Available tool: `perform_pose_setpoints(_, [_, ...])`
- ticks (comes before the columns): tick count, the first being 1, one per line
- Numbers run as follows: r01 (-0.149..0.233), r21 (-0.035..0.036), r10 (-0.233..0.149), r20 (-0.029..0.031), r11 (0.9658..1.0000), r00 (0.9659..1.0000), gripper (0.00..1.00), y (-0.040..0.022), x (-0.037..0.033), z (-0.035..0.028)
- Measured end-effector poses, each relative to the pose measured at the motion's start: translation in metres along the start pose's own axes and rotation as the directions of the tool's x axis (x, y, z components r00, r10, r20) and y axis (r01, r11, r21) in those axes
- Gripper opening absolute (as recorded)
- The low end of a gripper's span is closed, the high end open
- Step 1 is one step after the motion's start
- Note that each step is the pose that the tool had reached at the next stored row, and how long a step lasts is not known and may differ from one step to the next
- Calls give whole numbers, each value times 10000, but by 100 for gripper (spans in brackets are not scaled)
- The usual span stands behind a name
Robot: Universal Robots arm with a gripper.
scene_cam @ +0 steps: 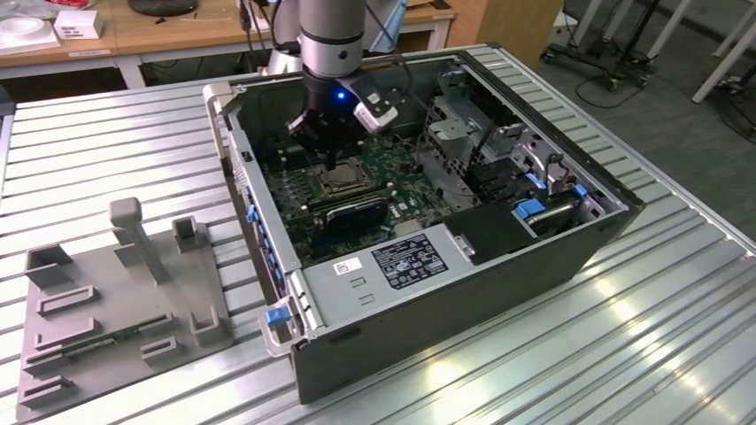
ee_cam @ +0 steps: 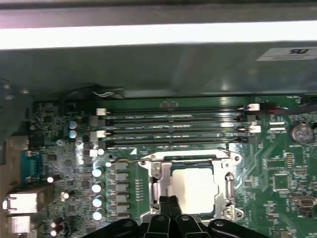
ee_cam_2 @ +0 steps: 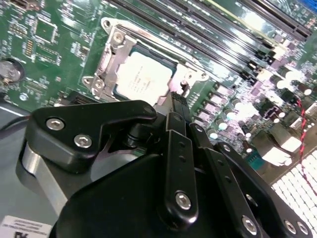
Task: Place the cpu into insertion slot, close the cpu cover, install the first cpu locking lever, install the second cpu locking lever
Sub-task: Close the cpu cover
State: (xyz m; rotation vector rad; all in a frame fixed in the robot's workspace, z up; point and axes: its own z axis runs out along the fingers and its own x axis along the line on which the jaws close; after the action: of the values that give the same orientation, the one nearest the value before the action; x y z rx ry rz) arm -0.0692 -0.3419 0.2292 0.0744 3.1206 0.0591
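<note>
My pincer (ee_cam: 169, 199) has its two fingers pressed together, with the tips just by the near edge of the cpu cover (ee_cam: 156, 181). This cover lies flat over the insertion slot (ee_cam: 193, 164). The cpu (ee_cam: 194, 187) sits inside the slot, just ahead of my tips. Farther ahead run the long black memory slots (ee_cam: 173, 126). All this is inside a computer case (scene_cam: 473, 319) that stands on the counter (scene_cam: 119, 142).

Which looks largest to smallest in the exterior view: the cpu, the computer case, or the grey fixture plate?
1. computer case, clearly largest
2. grey fixture plate
3. cpu, by far the smallest

No close calls here.
</note>
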Motion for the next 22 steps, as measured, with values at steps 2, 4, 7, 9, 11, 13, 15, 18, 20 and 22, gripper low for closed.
perform_pose_setpoints(2, [0, 0, 0, 0, 10000, 10000, 11, 2, -40, 1])
perform_pose_setpoints(4, [-1, 0, 1, 0, 10000, 10000, 11, 4, -79, 2])
perform_pose_setpoints(7, [0, 1, 0, 0, 10000, 10000, 11, 6, -128, 3])
perform_pose_setpoints(9, [-1, 0, 1, 0, 10000, 10000, 11, 7, -157, 4])
perform_pose_setpoints(11, [-1, 0, 1, 3, 10000, 10000, 11, 8, -180, 4])
perform_pose_setpoints(13, [-1, 0, 1, 5, 10000, 10000, 11, 10, -206, 5])
perform_pose_setpoints(15, [1, 0, -1, 5, 10000, 10000, 11, 10, -224, 5])
perform_pose_setpoints(18, [-2, -1, 2, 5, 10000, 10000, 11, 11, -224, 6])
perform_pose_setpoints(20, [-1, 0, 1, 6, 10000, 10000, 11, 11, -226, 5])
perform_pose_setpoints(22, [1, -1, -1, 5, 10000, 10000, 11, 12, -241, 6])
